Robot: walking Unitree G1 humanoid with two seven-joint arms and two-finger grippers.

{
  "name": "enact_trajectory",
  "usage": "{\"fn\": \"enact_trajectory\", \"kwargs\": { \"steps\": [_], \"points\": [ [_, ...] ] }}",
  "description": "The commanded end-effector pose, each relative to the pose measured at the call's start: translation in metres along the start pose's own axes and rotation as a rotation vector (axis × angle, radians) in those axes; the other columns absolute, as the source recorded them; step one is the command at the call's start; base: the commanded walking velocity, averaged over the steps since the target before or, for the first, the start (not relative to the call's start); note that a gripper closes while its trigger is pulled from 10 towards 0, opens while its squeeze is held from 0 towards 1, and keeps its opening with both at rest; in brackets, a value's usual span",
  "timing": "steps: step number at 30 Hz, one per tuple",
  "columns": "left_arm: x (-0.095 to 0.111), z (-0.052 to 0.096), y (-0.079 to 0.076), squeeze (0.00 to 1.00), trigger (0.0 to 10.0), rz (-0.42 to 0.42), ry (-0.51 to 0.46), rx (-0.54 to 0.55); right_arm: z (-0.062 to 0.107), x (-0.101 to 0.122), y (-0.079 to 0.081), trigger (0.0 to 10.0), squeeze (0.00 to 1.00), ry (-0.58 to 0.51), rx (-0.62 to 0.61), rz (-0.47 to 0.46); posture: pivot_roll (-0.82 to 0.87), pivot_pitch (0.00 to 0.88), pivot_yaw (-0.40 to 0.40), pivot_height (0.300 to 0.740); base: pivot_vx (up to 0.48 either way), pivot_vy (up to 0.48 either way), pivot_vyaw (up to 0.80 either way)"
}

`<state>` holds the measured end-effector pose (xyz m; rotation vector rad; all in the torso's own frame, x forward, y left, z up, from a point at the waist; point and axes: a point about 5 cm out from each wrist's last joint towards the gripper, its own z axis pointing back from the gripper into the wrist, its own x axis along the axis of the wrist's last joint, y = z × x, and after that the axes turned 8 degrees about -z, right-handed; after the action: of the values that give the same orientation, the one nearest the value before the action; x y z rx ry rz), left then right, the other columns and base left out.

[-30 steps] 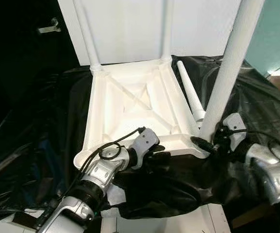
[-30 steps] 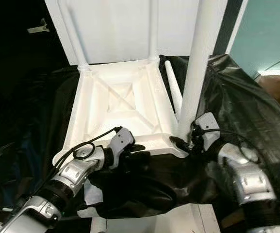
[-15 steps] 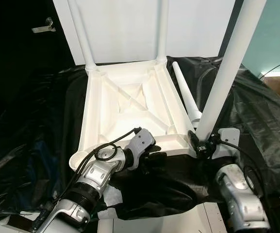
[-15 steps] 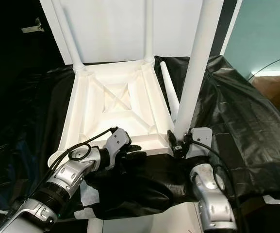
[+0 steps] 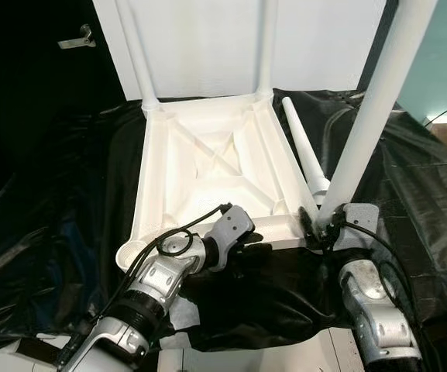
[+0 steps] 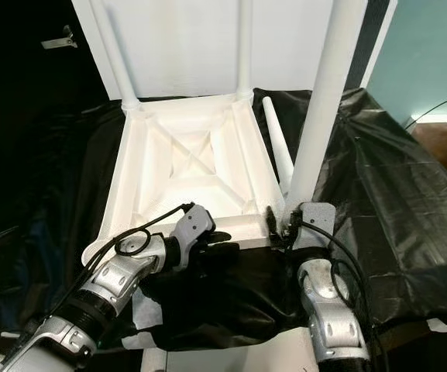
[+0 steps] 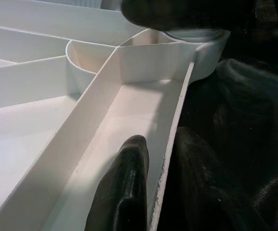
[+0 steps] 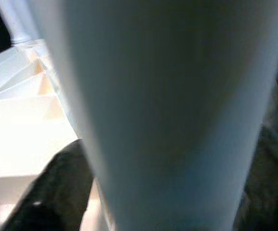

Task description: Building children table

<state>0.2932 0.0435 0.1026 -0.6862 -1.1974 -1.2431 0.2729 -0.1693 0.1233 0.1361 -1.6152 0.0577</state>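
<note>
I see the white table top (image 5: 208, 167) lying upside down on black sheeting (image 5: 409, 186); my left gripper (image 5: 248, 249) pinches its near rim, one finger (image 7: 124, 187) inside; my right gripper (image 5: 321, 230) closes round the base of the near-right leg (image 5: 370, 116), upright in its corner; a loose leg (image 5: 304, 151) lies beside.
</note>
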Motion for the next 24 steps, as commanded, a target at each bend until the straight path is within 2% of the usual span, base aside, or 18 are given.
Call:
{"fn": "enact_trajectory", "kwargs": {
  "steps": [1, 3, 4, 5, 6, 7, 9, 12, 13, 15, 16, 17, 18, 19, 20, 24],
  "points": [
    [-0.012, -0.004, -0.013, 0.00, 10.0, 0.044, 0.026, -0.095, -0.003, 0.005, -0.003, 10.0, 1.00, -0.003, 0.050, 0.020, -0.08, 0.000, 0.010, 0.740, 0.000, 0.000, 0.00],
    [-0.012, -0.005, -0.013, 0.00, 10.0, 0.043, 0.026, -0.097, -0.005, 0.011, -0.008, 10.0, 1.00, -0.015, 0.086, 0.050, -0.08, 0.000, 0.011, 0.740, 0.000, 0.000, 0.00],
    [-0.012, -0.005, -0.013, 0.00, 10.0, 0.042, 0.026, -0.098, -0.006, 0.019, -0.010, 10.0, 0.34, -0.022, 0.150, 0.079, -0.08, 0.000, 0.011, 0.740, 0.000, 0.000, 0.00],
    [-0.012, -0.005, -0.013, 0.00, 10.0, 0.042, 0.026, -0.098, -0.006, 0.019, -0.010, 10.0, 0.34, -0.022, 0.150, 0.079, -0.08, 0.000, 0.011, 0.740, 0.000, 0.000, 0.00],
    [-0.012, -0.005, -0.013, 0.00, 10.0, 0.041, 0.026, -0.101, -0.005, 0.024, -0.009, 10.0, 0.00, -0.015, 0.243, 0.115, -0.09, 0.000, 0.018, 0.740, 0.000, 0.000, 0.00],
    [-0.012, -0.005, -0.013, 0.00, 10.0, 0.041, 0.026, -0.101, -0.005, 0.024, -0.009, 10.0, 0.00, -0.015, 0.243, 0.115, -0.09, 0.000, 0.018, 0.740, 0.000, 0.000, 0.00],
    [-0.011, -0.006, -0.012, 0.00, 10.0, 0.037, 0.026, -0.105, 0.000, 0.028, -0.008, 10.0, 0.00, 0.050, 0.413, 0.193, -0.09, 0.000, 0.018, 0.740, 0.000, 0.000, 0.00],
    [-0.010, -0.007, -0.013, 0.00, 10.0, 0.036, 0.025, -0.107, 0.004, 0.029, -0.010, 10.0, 0.00, 0.083, 0.465, 0.216, -0.09, 0.000, 0.017, 0.740, 0.000, 0.000, 0.00],
    [-0.010, -0.007, -0.012, 0.00, 10.0, 0.036, 0.023, -0.107, 0.007, 0.029, -0.014, 10.0, 0.00, 0.130, 0.503, 0.220, -0.09, 0.000, 0.017, 0.740, 0.000, 0.000, 0.00],
    [-0.010, -0.007, -0.012, 0.00, 10.0, 0.036, 0.023, -0.107, 0.007, 0.029, -0.014, 10.0, 0.00, 0.130, 0.503, 0.220, -0.09, 0.000, 0.017, 0.740, 0.000, 0.000, 0.00],
    [-0.010, -0.007, -0.012, 0.00, 10.0, 0.036, 0.023, -0.106, 0.011, 0.026, -0.018, 10.0, 0.00, 0.179, 0.533, 0.227, -0.09, 0.000, 0.014, 0.740, 0.000, 0.000, 0.00],
    [-0.010, -0.007, -0.012, 0.00, 10.0, 0.036, 0.023, -0.106, 0.011, 0.026, -0.018, 10.0, 0.00, 0.179, 0.533, 0.227, -0.09, 0.000, 0.014, 0.740, 0.000, 0.000, 0.00],
    [-0.010, -0.007, -0.012, 0.00, 10.0, 0.036, 0.024, -0.107, 0.013, 0.023, -0.021, 4.2, 0.00, 0.225, 0.552, 0.229, -0.09, 0.000, 0.016, 0.740, 0.000, 0.000, 0.00],
    [-0.011, -0.006, -0.013, 0.00, 10.0, 0.037, 0.025, -0.109, 0.015, 0.020, -0.024, 0.5, 0.00, 0.261, 0.566, 0.232, -0.09, 0.000, 0.016, 0.740, 0.000, 0.000, 0.00],
    [-0.011, -0.006, -0.013, 0.00, 10.0, 0.037, 0.026, -0.111, 0.015, 0.017, -0.026, 0.0, 0.00, 0.282, 0.569, 0.236, -0.09, 0.000, 0.016, 0.740, 0.000, 0.000, 0.00],
    [-0.012, -0.006, -0.014, 0.00, 10.0, 0.035, 0.029, -0.117, 0.013, 0.013, -0.032, 0.0, 0.00, 0.303, 0.551, 0.207, -0.09, 0.000, 0.017, 0.740, 0.000, 0.000, 0.00]
  ]
}}
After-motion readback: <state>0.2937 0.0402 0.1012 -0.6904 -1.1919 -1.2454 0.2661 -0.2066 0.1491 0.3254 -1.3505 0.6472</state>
